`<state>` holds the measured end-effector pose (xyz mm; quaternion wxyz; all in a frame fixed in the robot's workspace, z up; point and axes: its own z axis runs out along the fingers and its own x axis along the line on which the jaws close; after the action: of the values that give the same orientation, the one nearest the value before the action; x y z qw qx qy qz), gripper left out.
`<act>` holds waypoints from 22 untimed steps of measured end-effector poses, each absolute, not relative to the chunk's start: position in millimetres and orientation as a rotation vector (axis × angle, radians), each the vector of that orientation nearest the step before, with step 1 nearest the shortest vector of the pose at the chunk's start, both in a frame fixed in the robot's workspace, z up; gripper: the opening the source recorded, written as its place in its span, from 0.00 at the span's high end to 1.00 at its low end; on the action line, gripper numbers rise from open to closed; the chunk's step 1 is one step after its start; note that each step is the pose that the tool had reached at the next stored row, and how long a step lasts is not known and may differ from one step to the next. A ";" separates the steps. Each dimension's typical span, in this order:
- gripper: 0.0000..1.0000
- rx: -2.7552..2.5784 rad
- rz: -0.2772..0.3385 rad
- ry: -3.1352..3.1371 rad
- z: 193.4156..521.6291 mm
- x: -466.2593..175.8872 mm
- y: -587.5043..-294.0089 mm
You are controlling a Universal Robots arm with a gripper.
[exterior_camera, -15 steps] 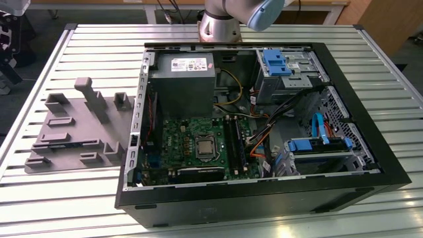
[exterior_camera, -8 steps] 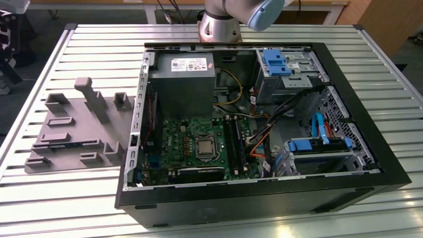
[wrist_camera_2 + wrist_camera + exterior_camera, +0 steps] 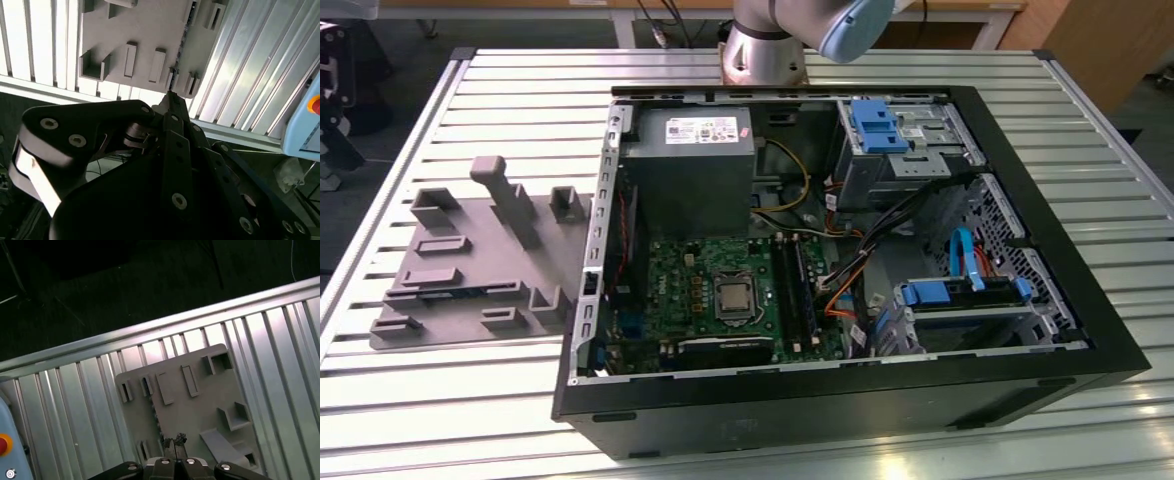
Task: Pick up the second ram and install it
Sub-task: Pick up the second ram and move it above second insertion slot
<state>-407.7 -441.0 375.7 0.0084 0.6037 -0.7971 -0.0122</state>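
Jaws are seen pinched together in both wrist views, with nothing gripped between the tips. The gripper (image 3: 173,442) is held above the fixture, apart from it, with the tips lined up near one end of the ram.

- Table (image 3: 480,400): slatted metal; everything is carried on it.
- Case (image 3: 854,405): black, laid on its side with the panel off. It is placed at the exterior view's right of the fixture and just beside it.
- Arm base (image 3: 767,45): mounted behind the case at the far edge of the table.
- Motherboard (image 3: 680,290): green, laid flat inside the case, with the black slots (image 3: 790,285) beside the socket.
- Fixture (image 3: 480,240): grey moulded plate with raised blocks and pockets.
- Ram (image 3: 458,293): thin blue-green stick, seated on edge in a fixture groove and not picked up. It is seen edge-on as a thin strip in the first wrist view (image 3: 156,415).
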 end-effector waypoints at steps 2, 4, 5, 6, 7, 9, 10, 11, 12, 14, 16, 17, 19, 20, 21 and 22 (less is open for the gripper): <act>0.89 1.897 -0.038 -2.482 375.7 -407.7 -441.0; 0.89 1.897 -0.038 -2.482 375.7 -407.7 -441.0; 0.89 1.898 -0.038 -2.482 375.7 -407.6 -441.0; 0.89 1.898 -0.038 -2.482 375.6 -407.6 -441.0; 0.89 1.898 -0.038 -2.482 375.7 -407.6 -441.0; 0.89 1.898 -0.038 -2.482 375.7 -407.6 -441.0; 0.89 1.898 -0.038 -2.482 375.7 -407.6 -441.0; 0.89 1.898 -0.038 -2.482 375.6 -407.6 -441.0; 0.89 1.901 -0.038 -2.479 375.7 -407.6 -441.0; 0.89 1.926 -0.038 -2.460 375.6 -407.6 -441.1; 0.89 1.968 -0.037 -2.426 375.4 -407.7 -441.0; 0.89 1.989 -0.037 -2.408 375.3 -407.7 -441.0; 0.89 2.030 -0.036 -2.373 375.0 -407.7 -441.0; 0.89 2.052 -0.036 -2.354 374.8 -407.7 -441.0; 0.89 2.073 -0.036 -2.335 374.6 -407.7 -441.0; 0.89 2.094 -0.036 -2.316 374.4 -407.7 -441.0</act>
<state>-407.7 -441.0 374.4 0.0095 0.6706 -0.7417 -0.0114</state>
